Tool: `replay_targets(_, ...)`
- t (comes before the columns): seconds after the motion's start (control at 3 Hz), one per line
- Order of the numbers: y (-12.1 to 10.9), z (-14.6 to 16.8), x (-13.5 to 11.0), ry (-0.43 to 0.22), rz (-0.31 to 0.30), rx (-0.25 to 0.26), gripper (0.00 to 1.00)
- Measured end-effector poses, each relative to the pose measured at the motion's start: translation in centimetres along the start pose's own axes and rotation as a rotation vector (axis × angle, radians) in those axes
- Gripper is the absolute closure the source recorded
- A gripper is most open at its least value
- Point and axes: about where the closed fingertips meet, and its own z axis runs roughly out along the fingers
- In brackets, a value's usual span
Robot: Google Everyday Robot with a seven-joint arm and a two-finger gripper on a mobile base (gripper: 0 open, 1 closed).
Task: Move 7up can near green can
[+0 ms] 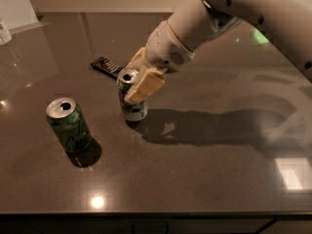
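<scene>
The 7up can (133, 107) has a pale body with green markings and a silver top. It stands upright at the middle of the dark table (204, 179), its base at or just above the surface. My gripper (134, 87) is shut on its upper part, with one tan finger (147, 85) across its right side. The green can (69, 126), dark green with a silver top, stands upright to the left and nearer the front edge, about one can's width from the 7up can.
A flat dark bar-shaped packet (105, 66) lies just behind the 7up can. A white container (4, 32) stands at the far left edge. The arm's shadow falls on the table to the right of the cans.
</scene>
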Motion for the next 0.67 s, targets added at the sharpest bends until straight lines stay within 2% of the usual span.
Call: replay_targets(0.67, 1.3, 2.0, -2.7, -0.003, -0.046, -0.063, 1.00)
